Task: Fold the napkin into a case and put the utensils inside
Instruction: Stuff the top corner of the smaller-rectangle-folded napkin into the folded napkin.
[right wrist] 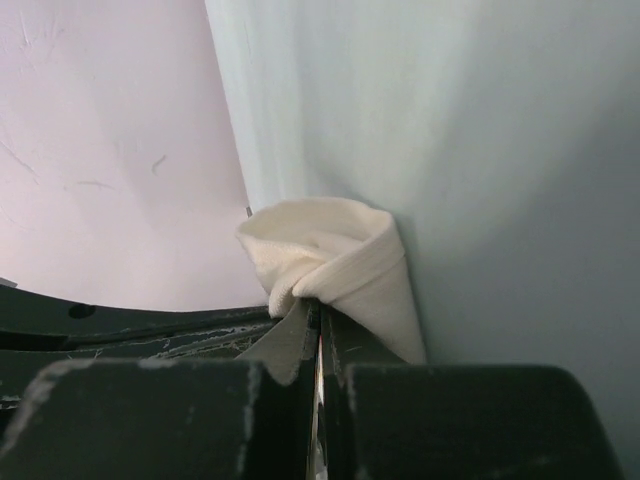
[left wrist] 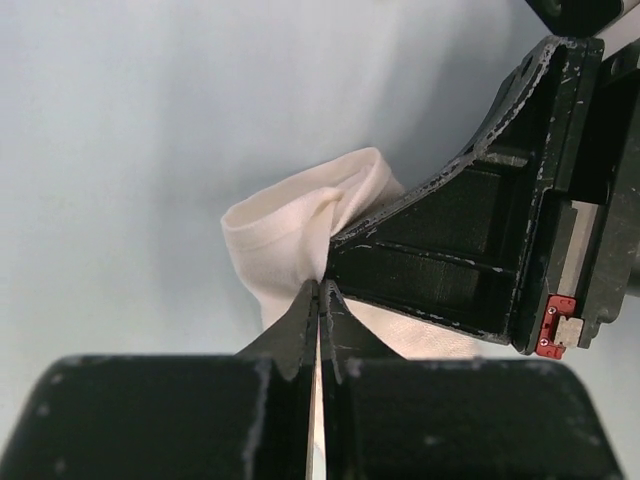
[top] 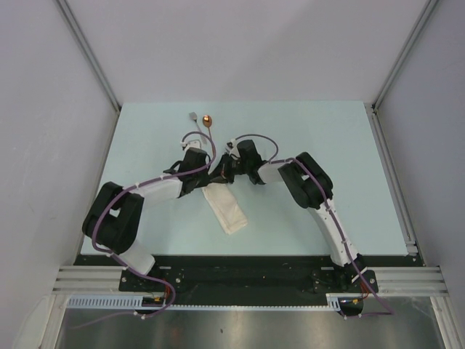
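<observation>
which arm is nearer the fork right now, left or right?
Left. The left arm has its wrist just on the near side of the fork; the right arm has its wrist further off, to the fork's right.

Grippers: my left gripper (top: 207, 169) sits just left of my right gripper (top: 221, 169), tips meeting over the middle of the pale flat table (top: 327, 145).
Cloth: the folded off-white cloth strip (top: 227, 209) lies on the table, running from both tips back toward my bases and slanting to my right.
Cloth's far end: caught between each gripper's fingertips, bulging out beyond them.
Cutlery: the small silver metal fork (top: 195, 116) lies well beyond my grippers, with the small spoon with a copper-orange bowl (top: 208, 120) just to its right.
</observation>
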`<state>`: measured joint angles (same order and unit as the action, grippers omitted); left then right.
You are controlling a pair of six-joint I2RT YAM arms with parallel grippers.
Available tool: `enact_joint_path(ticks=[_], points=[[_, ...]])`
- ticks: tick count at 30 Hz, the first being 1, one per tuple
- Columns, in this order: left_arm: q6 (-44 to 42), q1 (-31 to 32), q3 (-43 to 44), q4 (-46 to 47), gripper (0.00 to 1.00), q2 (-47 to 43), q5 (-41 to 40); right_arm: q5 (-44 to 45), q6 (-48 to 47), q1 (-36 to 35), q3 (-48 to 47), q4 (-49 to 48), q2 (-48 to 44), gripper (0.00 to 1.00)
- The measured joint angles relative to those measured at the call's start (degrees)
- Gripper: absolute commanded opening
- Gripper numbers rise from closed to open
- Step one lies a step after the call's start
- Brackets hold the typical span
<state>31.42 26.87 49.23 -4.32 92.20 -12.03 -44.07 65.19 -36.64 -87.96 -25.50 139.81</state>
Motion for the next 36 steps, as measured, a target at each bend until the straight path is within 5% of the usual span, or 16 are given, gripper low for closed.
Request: enact_joint_path(ticks=[5, 10, 15, 19, 36], points=[[2.3, -0.9, -3.1, 1.9, 0.27, -0.8, -0.4, -0.3, 2.1, -0.6, -0.3, -2.6, 1.9, 0.00], [3.8, -2.5, -5.6, 2.8, 0.32, -3.2, 0.4, -0.4, 1.6, -0.8, -0.3, -2.7, 1.9, 0.00], [5.2, -4.3, -8.1, 3.8, 0.24, -7.9, 0.7, -0.4, 0.5, -0.8, -0.3, -2.6, 1.8, 0.00], [6.3, -5.2, -8.5, 5.1, 0.07, -10.4, 0.7, -0.4, 0.1, -0.8, -0.3, -2.6, 1.8, 0.00], [6.2, -6.9, -6.2, 6.6, 0.04, 0.2, 2.7, 2.1, 5.3, -1.8, -3.0, -1.8, 3.0, 0.10]])
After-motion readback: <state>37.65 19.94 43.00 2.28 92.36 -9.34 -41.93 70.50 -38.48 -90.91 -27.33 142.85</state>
